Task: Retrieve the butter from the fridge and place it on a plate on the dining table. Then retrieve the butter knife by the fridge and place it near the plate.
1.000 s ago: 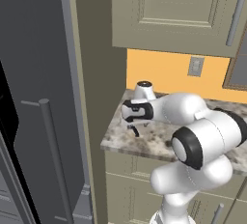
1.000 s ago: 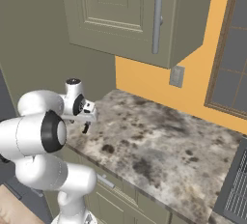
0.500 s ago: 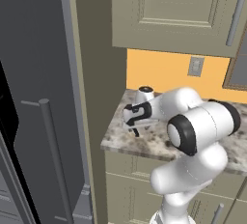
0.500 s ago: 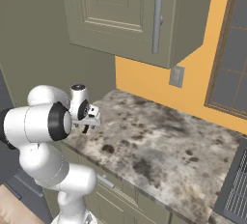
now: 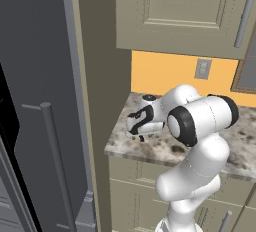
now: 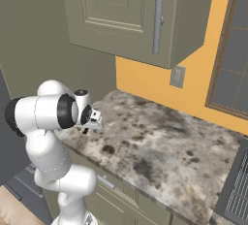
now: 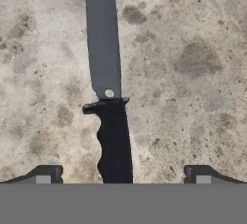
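Between open pincer point(image 7: 123, 175) tips, butter knife point(image 7: 108, 107)

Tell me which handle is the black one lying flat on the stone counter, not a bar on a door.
That is the butter knife's handle: short, black and contoured, flat on the counter between the open claw tips. The other handles are bars.

Even, soft rendered light, faint shadows, no glare; hand view slightly blurred.

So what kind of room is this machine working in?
It looks like a kitchen, computer-drawn rather than real: a marbled stone counter with drawers beneath, beige wall cupboards above, a tall dark fridge beside it, and a dark knife lying on the counter.
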Controlling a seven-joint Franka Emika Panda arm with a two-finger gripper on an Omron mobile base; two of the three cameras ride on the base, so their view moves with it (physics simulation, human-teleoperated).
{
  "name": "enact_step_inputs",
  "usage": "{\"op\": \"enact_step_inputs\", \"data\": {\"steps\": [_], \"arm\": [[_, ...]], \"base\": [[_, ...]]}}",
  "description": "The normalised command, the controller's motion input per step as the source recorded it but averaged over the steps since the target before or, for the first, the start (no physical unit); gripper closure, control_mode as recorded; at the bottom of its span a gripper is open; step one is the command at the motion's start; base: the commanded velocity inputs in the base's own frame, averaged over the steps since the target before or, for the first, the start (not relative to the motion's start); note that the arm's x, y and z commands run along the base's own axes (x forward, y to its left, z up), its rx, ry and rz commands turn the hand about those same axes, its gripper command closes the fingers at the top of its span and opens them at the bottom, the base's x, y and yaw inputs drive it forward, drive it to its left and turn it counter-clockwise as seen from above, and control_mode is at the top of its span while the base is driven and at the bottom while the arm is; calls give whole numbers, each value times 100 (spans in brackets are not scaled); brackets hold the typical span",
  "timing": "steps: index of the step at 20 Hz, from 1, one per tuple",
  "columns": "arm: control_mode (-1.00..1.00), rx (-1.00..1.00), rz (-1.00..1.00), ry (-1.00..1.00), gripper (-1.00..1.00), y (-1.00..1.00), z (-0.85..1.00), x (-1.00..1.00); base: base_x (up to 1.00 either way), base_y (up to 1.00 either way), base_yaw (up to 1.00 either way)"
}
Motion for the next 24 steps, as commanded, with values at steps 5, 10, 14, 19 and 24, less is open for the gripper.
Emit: {"op": "enact_step_inputs", "data": {"steps": [5, 10, 14, 19, 24], "arm": [[-100, -1, 0, 0, -100, 2, -33, 6], [-100, 0, 0, 0, 100, 0, -2, 0], [-100, 0, 0, 0, 100, 0, -4, 0], [-100, 0, 0, 0, 100, 0, -1, 0], [-100, 0, 0, 0, 100, 0, -2, 0]], "base": [[0, 0, 0], [0, 0, 0], [0, 0, 0], [0, 0, 0], [0, 0, 0]]}}
